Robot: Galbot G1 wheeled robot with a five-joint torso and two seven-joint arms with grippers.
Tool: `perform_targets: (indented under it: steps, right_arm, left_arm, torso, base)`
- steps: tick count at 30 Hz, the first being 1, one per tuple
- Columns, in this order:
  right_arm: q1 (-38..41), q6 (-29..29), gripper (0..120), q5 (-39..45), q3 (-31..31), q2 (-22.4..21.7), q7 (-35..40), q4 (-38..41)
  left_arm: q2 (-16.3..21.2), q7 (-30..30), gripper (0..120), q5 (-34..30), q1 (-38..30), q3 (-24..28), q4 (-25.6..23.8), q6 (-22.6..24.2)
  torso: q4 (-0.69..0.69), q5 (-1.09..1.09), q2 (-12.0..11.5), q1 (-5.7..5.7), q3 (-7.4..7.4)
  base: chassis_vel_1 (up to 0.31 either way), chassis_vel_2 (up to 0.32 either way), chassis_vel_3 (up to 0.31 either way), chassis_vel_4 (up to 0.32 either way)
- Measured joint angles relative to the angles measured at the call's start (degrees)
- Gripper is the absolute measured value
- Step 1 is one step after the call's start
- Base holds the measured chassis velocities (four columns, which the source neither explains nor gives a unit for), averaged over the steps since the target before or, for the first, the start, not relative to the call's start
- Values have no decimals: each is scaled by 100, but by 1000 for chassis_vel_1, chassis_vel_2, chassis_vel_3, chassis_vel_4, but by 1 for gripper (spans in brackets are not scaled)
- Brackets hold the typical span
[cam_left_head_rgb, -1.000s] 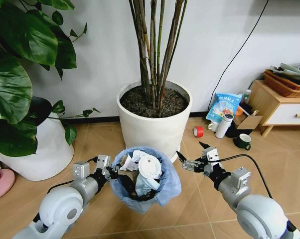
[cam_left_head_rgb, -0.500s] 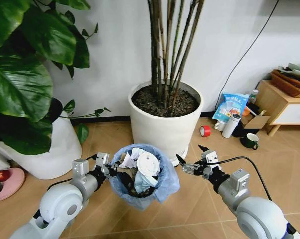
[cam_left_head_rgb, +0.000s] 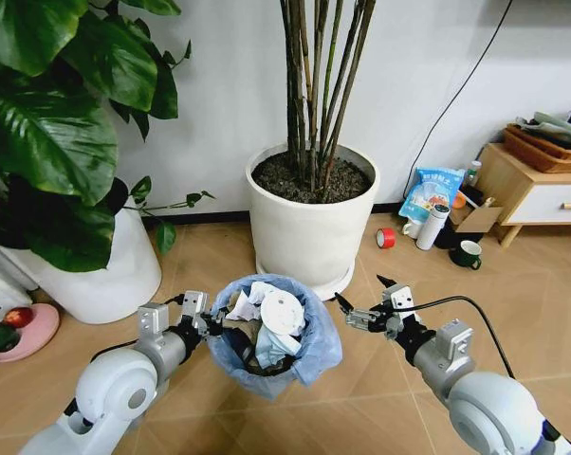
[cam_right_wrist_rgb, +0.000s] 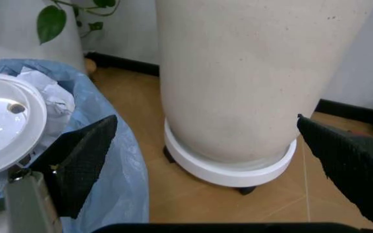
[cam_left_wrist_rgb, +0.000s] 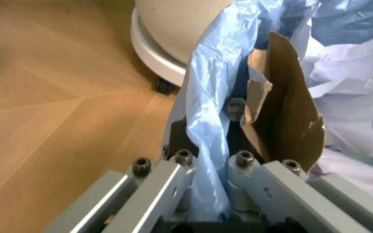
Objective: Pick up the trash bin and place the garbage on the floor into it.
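The trash bin (cam_left_head_rgb: 295, 353), small, dark and lined with a crinkled light-blue bag, sits low in the middle of the head view. My left gripper (cam_left_head_rgb: 203, 323) is shut on its near-left rim. In the left wrist view its fingers (cam_left_wrist_rgb: 173, 174) clamp the blue bag (cam_left_wrist_rgb: 206, 111) and the rim. Garbage fills the bin: crumpled white paper (cam_left_head_rgb: 250, 301), a white round lid (cam_left_head_rgb: 283, 314) and brown paper (cam_left_wrist_rgb: 283, 116). My right gripper (cam_left_head_rgb: 366, 303) hangs open just right of the bin, its black fingertips (cam_right_wrist_rgb: 83, 155) spread wide and holding nothing.
A big white pot (cam_left_head_rgb: 309, 227) with bamboo-like stems stands right behind the bin. Another white pot (cam_left_head_rgb: 96, 275) with large leaves is at the left. By the right wall are a red tape roll (cam_left_head_rgb: 386, 237), white bottle (cam_left_head_rgb: 428, 227), green mug (cam_left_head_rgb: 468, 254), blue-white bag (cam_left_head_rgb: 428, 194) and wooden cabinet (cam_left_head_rgb: 532, 194).
The whole head picture has shifted, so the camera has moved. The bin stays in my left gripper at the same spot before me. The right gripper stays open beside it.
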Motion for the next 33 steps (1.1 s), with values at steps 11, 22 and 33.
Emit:
perform_targets:
  steps: [11, 22, 33]
  right_arm:
    - [-13, 70, 100, -5, 27, -5, -5, 7]
    - [-132, 79, 100, -12, 126, -2, -3, 194]
    - [-380, 126, 100, -77, 357, 32, -3, 280]
  left_arm:
    - [-9, -10, 0, 15, 26, -1, -6, -9]
    - [15, -11, 0, 49, 71, -19, 13, -9]
    - [19, -16, 0, 65, 161, -64, -57, -9]
  torso:
    - [0, 2, 0, 1, 1]
    - [-1, 1, 0, 1, 0]
    - [0, 1, 0, 1, 1]
  base:
    - [140, -84, -139, 74]
    - [176, -82, -178, 88]
    - [181, -76, -178, 95]
